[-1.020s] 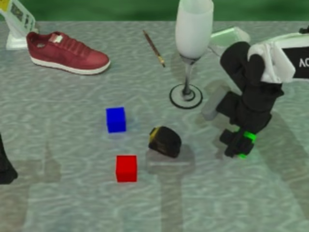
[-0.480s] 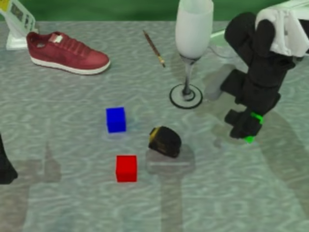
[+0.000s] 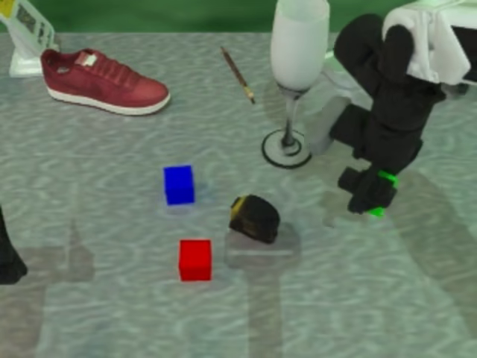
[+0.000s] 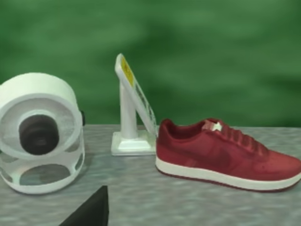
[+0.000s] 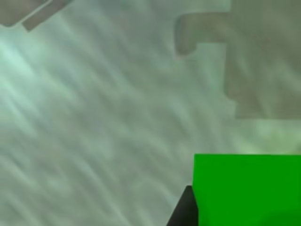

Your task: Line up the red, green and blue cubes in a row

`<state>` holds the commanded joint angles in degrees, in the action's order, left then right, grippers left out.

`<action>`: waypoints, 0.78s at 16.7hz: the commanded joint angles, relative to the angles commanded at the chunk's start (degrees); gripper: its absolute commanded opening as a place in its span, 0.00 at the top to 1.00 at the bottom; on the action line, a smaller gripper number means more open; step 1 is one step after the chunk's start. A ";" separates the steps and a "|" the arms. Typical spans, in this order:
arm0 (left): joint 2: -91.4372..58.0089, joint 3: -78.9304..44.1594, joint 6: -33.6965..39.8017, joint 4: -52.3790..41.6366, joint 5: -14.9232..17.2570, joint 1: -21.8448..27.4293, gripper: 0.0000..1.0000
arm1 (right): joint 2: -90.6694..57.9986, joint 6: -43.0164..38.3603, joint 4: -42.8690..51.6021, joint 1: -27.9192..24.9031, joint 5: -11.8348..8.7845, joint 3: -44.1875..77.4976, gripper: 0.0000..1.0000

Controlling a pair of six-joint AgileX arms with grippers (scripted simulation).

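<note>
Low on the table's middle sits the red cube (image 3: 195, 259), with the blue cube (image 3: 179, 184) just behind it and slightly to the left. My right gripper (image 3: 370, 195) hangs above the table to the right of both and is shut on the green cube (image 3: 384, 179). In the right wrist view the green cube (image 5: 249, 188) fills the corner beside a dark finger (image 5: 184, 212), with bare table below. My left arm (image 3: 6, 261) stays parked at the table's left edge.
A black-and-yellow tape measure (image 3: 255, 218) lies between the red cube and my right gripper. A tall wine glass (image 3: 297, 60) stands at the back, close to my right arm, beside a pencil (image 3: 237, 73). A dark red sneaker (image 3: 104, 80) and a white card stand (image 3: 26, 33) are at the far left.
My right gripper, still holding the green cube, has risen and drifted toward the table's far side. The red cube, the blue cube and the left arm have not moved.
</note>
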<state>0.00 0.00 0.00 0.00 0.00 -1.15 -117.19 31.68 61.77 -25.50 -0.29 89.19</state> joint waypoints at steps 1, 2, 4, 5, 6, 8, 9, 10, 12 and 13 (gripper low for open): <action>0.00 0.00 0.00 0.00 0.00 0.00 0.00 | -0.56 0.93 0.66 -1.67 -0.03 1.21 1.00; 0.00 0.00 0.00 0.00 0.00 0.00 0.00 | -1.21 2.02 1.45 -3.64 -0.07 2.64 1.00; 0.00 0.00 0.00 0.00 0.00 0.00 0.00 | -2.73 4.66 3.32 -8.26 -0.15 5.88 1.00; 0.00 0.00 0.00 0.00 0.00 0.00 0.00 | -3.50 6.08 4.29 -10.73 -0.18 7.55 1.00; 0.00 0.00 0.00 0.00 0.00 0.00 0.00 | -4.21 7.48 5.24 -13.19 -0.22 9.17 1.00; 0.00 0.00 0.00 0.00 0.00 0.00 0.00 | -5.40 9.95 6.85 -17.62 -0.27 12.02 1.00; 0.00 0.00 0.00 0.00 0.00 0.00 0.00 | -5.80 10.87 7.42 -19.22 -0.28 13.08 1.00; 0.00 0.00 0.00 0.00 0.00 0.00 0.00 | -6.05 11.48 7.78 -20.25 -0.28 13.78 1.00; 0.00 0.00 0.00 0.00 0.00 0.00 0.00 | -6.14 11.73 7.93 -20.66 -0.28 14.07 1.00; 0.00 0.00 0.00 0.00 0.00 0.00 0.00 | -6.14 11.73 7.93 -20.66 -0.28 14.07 1.00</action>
<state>0.00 0.00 0.00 0.00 0.00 -1.15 -123.33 43.41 69.69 -46.16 -0.57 103.26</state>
